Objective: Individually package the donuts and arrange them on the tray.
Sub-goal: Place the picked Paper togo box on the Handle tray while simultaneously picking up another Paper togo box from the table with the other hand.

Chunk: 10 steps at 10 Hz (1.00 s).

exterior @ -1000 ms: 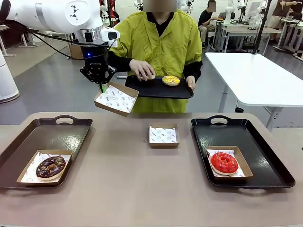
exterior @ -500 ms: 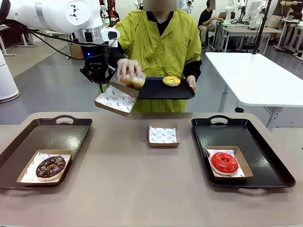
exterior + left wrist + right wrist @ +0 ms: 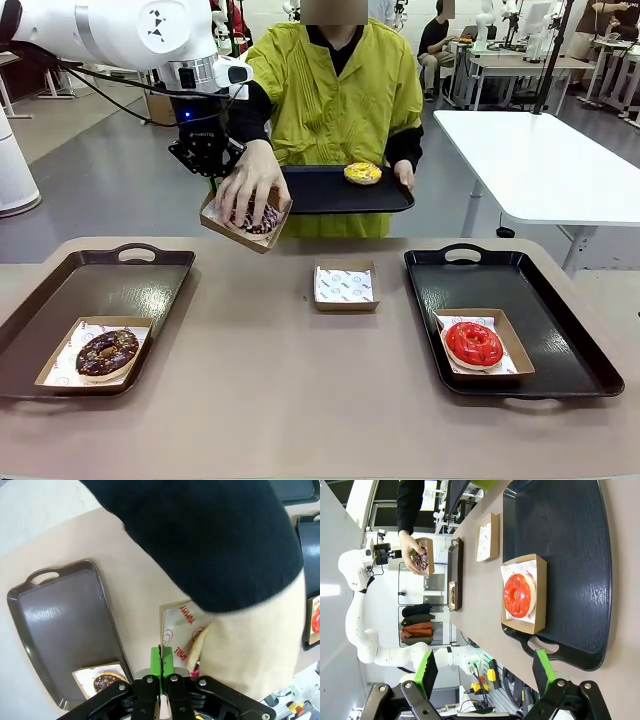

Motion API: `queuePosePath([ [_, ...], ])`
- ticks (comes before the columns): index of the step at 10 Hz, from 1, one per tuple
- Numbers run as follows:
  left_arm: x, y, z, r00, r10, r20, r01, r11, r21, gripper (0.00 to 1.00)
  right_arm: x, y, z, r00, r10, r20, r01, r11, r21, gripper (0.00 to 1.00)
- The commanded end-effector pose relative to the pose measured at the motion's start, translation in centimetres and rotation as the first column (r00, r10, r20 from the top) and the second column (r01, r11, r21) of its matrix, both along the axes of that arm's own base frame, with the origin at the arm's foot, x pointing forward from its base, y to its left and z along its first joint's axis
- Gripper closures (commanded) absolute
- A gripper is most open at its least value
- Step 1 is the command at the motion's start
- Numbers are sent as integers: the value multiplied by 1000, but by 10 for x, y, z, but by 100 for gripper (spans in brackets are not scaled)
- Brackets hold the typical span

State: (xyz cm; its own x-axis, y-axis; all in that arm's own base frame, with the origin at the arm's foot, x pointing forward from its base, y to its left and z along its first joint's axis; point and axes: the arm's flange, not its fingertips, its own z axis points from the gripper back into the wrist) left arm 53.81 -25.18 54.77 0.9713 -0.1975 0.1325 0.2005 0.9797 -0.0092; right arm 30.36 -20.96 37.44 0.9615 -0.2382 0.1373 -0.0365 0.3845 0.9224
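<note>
Over table (image 3: 270,350), left pincer (image 3: 212,184) grips box (image 3: 211,217) holding donut (image 3: 260,223).

Left of the person's hand (image 3: 250,190) and beyond it, smooth grey floor (image 3: 100,180), dully glossy, with pale reflections of light. Well to the right of the hand, a long white table (image 3: 540,160) on pale legs. Farther back, up and right of the hand, a row of white desks (image 3: 500,62), a seated person (image 3: 437,40) there, and a black slanted pole (image 3: 555,55). Below the hand, nearer the camera, a wide tan tabletop (image 3: 300,410)
</note>
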Motion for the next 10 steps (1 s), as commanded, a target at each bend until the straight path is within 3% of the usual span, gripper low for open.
queuePosePath([
  [1,-1,2,-1,1000,2,3,-2,1000,-10,100,-1,1,2,1000,-5,5,4,1000,15,0],
  [9,0,0,0,1000,0,0,0,1000,0,99,0,0,0,1000,0,0,0,1000,0,0],
  [10,8,18,1,1000,-19,6,19,1000,-20,99,16,7,13,999,-37,-20,36,999,-13,0],
])
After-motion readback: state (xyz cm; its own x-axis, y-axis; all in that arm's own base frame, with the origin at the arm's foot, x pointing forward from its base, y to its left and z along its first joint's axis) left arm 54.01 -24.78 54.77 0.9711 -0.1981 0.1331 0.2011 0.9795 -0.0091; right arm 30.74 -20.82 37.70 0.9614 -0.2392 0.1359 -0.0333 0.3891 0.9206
